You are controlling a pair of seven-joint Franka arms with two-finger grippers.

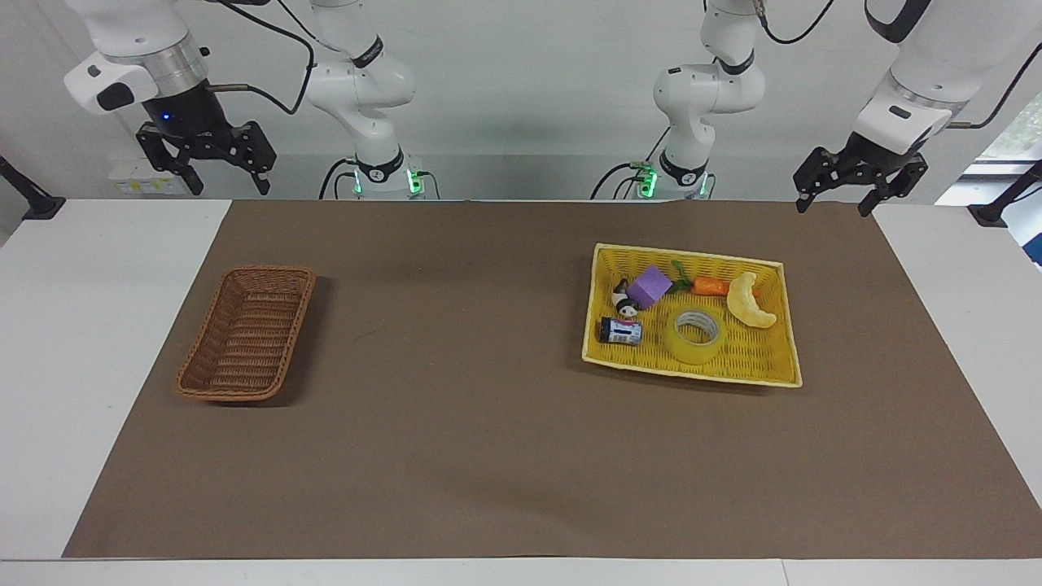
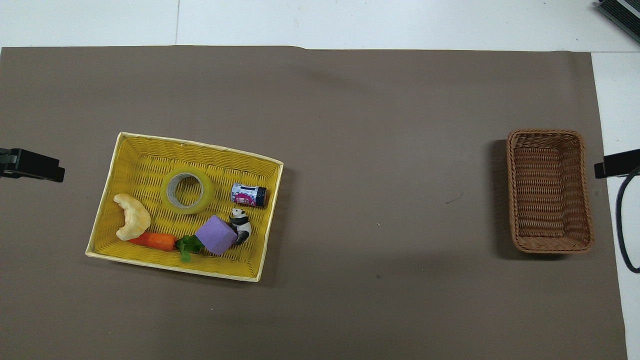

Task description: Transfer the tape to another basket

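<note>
No legible text, brand, number or sign anywhere. Printed label on the small can (image 1: 621, 330) in the yellow tray (image 1: 774, 370), right of centre in the facing view: pink, white and blue patches only, lettering too small to read. Same can (image 2: 248, 194) left of centre in the overhead view, label equally unreadable.

Facing view: high camera across the table, aimed at the two arm bases along the top edge, set far enough back to take in the whole brown mat (image 1: 456, 456). Overhead view: camera above the robots' end, looking steeply down and forward, closer in. Both views share the mat, the yellow tray (image 1: 781, 325) (image 2: 107, 200) and the basket (image 1: 248, 334) (image 2: 550, 190), turned half a turn between them
</note>
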